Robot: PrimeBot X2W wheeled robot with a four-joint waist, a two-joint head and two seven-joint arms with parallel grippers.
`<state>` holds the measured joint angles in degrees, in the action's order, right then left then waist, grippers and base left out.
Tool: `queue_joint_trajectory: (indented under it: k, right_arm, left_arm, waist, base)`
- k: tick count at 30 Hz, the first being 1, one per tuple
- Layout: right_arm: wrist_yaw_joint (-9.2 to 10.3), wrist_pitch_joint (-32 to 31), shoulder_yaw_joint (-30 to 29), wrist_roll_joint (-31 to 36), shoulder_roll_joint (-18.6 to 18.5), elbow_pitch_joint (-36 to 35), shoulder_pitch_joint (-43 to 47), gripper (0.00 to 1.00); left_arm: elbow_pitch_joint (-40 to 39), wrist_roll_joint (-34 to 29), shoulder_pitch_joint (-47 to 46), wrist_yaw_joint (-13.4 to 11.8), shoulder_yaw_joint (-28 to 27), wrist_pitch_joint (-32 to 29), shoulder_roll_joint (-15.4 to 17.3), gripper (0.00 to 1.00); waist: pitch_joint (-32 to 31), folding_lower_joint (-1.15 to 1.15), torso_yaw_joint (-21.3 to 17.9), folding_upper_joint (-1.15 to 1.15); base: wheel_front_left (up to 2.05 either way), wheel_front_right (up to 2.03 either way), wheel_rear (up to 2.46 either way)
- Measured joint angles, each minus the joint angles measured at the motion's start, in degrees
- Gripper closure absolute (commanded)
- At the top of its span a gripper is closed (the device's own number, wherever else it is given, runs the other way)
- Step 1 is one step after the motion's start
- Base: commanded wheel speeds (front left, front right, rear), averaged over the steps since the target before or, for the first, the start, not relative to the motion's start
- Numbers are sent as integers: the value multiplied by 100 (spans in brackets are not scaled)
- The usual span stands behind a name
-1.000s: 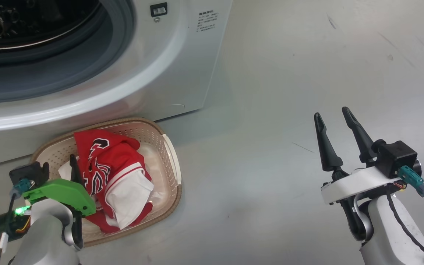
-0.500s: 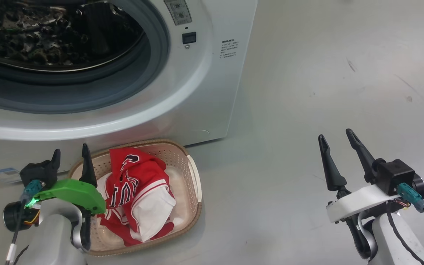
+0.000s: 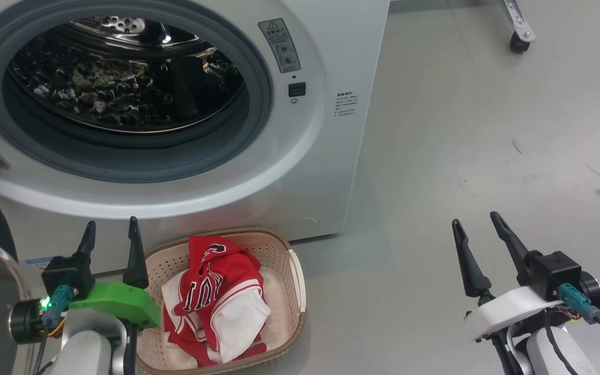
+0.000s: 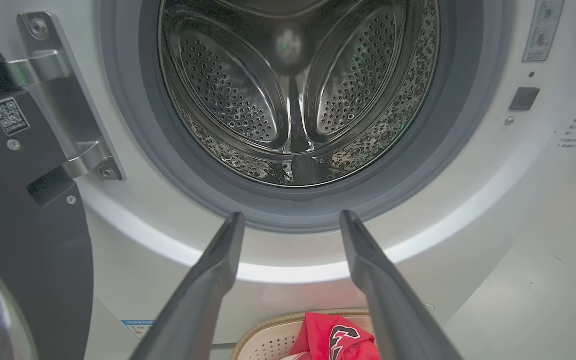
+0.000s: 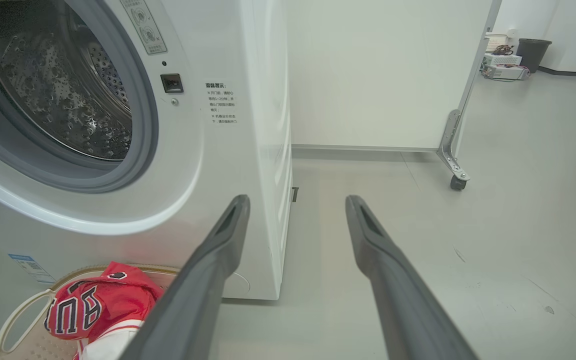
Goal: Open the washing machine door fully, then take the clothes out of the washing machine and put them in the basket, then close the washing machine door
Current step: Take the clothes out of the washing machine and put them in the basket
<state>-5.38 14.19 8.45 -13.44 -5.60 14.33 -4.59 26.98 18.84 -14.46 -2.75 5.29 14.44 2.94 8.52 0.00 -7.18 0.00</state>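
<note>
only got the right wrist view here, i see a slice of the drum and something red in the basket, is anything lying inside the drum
Observer: No. The left wrist view looks straight into the drum: bare perforated steel, with nothing lying in it.
Operator: ok, and the door, which way is it standing
Observer: The washing machine door is swung open on its hinge at the left side of the opening, with its inner face and glass bowl turned outward.
</note>
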Motion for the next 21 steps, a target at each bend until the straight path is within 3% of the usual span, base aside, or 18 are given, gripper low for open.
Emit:
queue_joint_trajectory:
  k: [21]
  right_arm:
    - [144,0,35,42,-20,-154,413,0]
  left_arm:
    - [-1338,-76,1281,-178,202,0,-13,0]
  waist:
    - [-449,0,119,0]
  base:
    - [0,0,0]
